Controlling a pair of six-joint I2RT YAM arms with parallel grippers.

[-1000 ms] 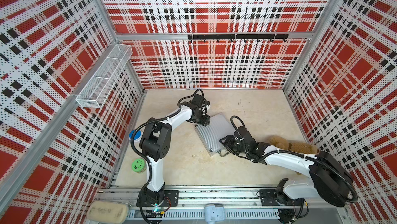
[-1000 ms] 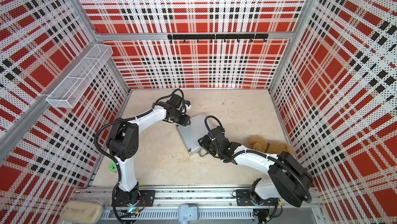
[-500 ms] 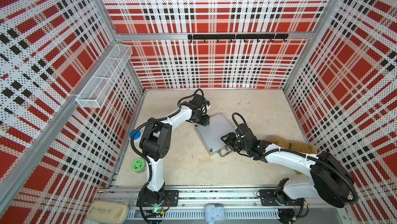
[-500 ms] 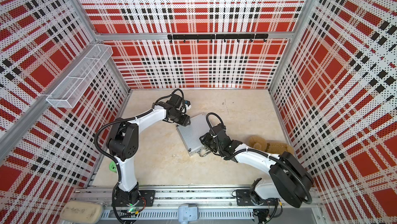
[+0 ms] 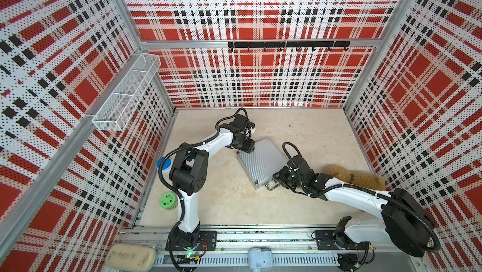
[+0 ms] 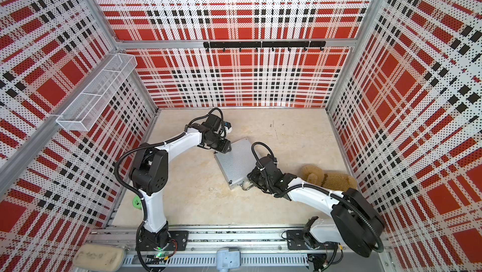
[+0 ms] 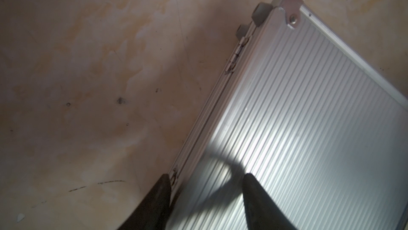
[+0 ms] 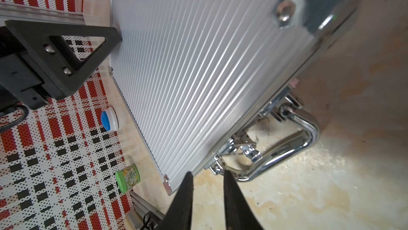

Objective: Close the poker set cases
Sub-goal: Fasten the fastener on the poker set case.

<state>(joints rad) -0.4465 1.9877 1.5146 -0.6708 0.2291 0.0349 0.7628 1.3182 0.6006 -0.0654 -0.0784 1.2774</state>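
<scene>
One silver ribbed poker case [image 5: 260, 162] [image 6: 236, 162] lies flat on the floor with its lid down. My left gripper [image 5: 247, 149] [image 7: 205, 174] is at the case's far hinged edge. Its fingers stand apart, one beside the hinge side and one over the lid [image 7: 309, 129]. My right gripper [image 5: 277, 179] [image 8: 208, 172] is low at the case's near edge, by the chrome handle [image 8: 287, 151] and a latch [image 8: 249, 151]. Its fingers are a narrow gap apart, with only floor between them. One fingertip is next to the handle's bracket.
A brown plush toy [image 5: 352, 176] lies behind my right arm by the right wall. A green-lidded jar [image 5: 168, 200] and a blue-lidded tub [image 5: 163, 165] stand by the left wall. A wire basket [image 5: 125, 101] hangs on the left wall, a hook rail [image 5: 287, 45] on the back wall.
My right gripper's jaws have narrowed and its arm has shifted slightly by the handle. The left arm and the case have not moved.
</scene>
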